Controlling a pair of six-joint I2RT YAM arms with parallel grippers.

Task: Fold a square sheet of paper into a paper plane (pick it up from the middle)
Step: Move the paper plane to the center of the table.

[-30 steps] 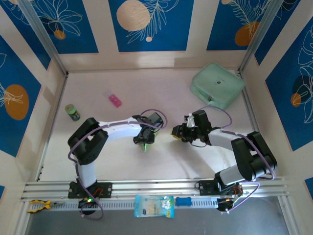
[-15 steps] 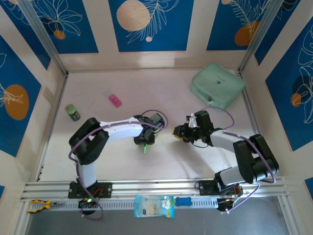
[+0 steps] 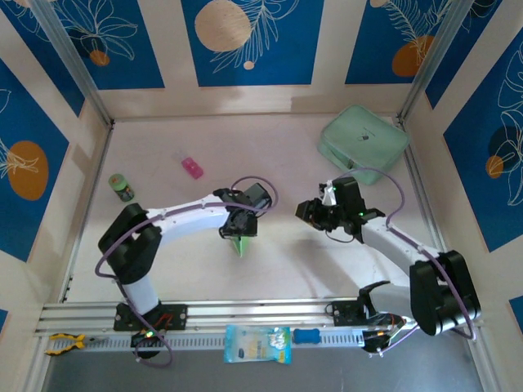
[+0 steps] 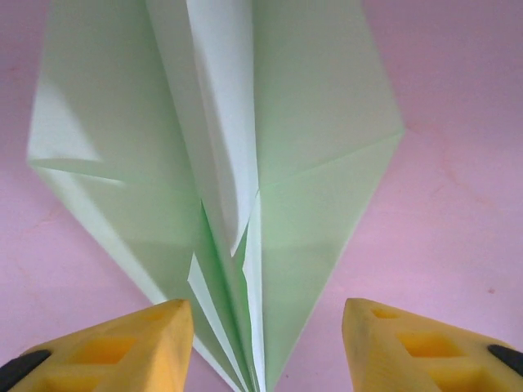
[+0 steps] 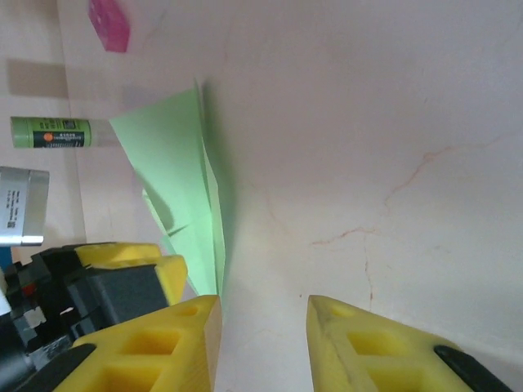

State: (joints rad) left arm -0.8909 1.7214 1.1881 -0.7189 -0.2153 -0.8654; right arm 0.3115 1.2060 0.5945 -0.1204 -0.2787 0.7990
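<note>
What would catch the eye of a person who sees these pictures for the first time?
A slim pale-green folded paper plane lies near the middle of the pale pinkish table, its pointed end between the yellow fingers of the open left pincer. The right pincer, also open and empty, faces it from the right. A thick mint-green rounded zip case sits in the far right corner.

Paper plane (image 4: 245, 204) of thin matt pale-green paper with crisp, smooth creases, left gripper fingers (image 4: 122, 343) of matt yellow moulded plastic, table (image 5: 368, 163) smooth and matt with faint marble-like veining, zip case (image 3: 364, 141) of soft mint fabric, front rail (image 3: 261, 312) of brushed metal
</note>
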